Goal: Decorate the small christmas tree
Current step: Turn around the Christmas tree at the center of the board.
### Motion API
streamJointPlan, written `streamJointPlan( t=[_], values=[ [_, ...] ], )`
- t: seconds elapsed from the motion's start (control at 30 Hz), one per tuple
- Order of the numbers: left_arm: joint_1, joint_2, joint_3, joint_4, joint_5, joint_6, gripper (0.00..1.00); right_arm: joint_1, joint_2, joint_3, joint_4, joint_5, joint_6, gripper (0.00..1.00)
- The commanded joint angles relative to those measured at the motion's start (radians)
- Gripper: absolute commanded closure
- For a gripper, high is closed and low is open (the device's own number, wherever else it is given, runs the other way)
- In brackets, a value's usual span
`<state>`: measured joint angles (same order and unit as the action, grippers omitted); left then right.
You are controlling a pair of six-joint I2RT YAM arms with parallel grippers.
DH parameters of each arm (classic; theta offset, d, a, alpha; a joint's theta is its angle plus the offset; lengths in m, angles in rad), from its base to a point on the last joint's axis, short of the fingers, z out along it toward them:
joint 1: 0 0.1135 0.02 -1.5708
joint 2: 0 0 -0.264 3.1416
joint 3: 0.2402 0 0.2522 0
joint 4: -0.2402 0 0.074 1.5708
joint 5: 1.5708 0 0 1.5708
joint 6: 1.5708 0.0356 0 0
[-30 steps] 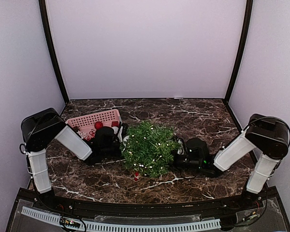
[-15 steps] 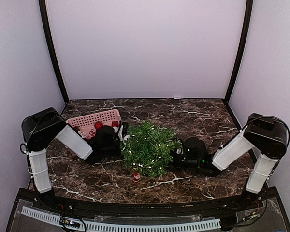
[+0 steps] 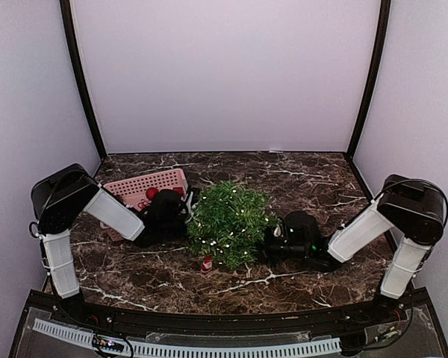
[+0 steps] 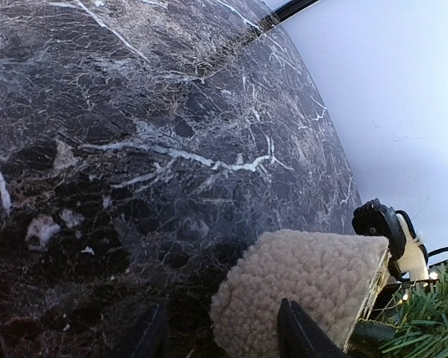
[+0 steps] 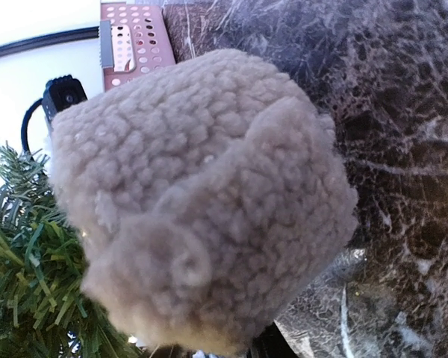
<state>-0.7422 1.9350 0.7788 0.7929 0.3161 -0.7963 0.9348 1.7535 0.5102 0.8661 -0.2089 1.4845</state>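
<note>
1. Tree [image 3: 228, 224]: small, with bushy green needles strung with tiny white lights.
2. Pot [image 4: 299, 291]: round, covered in cream fleece.
3. It stands near the middle of the table [image 3: 306, 175].

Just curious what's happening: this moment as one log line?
small christmas tree: mid-table | left gripper: open at its fleecy pot | right gripper: against pot, state unclear

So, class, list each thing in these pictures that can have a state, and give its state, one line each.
small christmas tree, lit, between the two grippers; upright or tilted unclear.
pink basket, holding red ornaments.
small red and white figure, lying on the table by the tree, not hung.
left gripper, open, beside the tree's fleecy pot.
right gripper, close to the pot; jaws hidden, cannot tell.
</note>
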Motion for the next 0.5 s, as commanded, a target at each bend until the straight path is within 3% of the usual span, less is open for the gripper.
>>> streamJointPlan(
  t=[0.0, 0.47],
  values=[
    [-0.014, -0.069, 0.031, -0.199, 0.021, 0.071, 0.48, -0.008, -0.061, 0.042, 0.097, 0.022, 0.091, 0.76],
    [-0.007, -0.078, 0.094, -0.312, 0.020, 0.104, 0.48, -0.034, -0.045, 0.031, 0.088, 0.055, 0.200, 0.76]
  ],
)
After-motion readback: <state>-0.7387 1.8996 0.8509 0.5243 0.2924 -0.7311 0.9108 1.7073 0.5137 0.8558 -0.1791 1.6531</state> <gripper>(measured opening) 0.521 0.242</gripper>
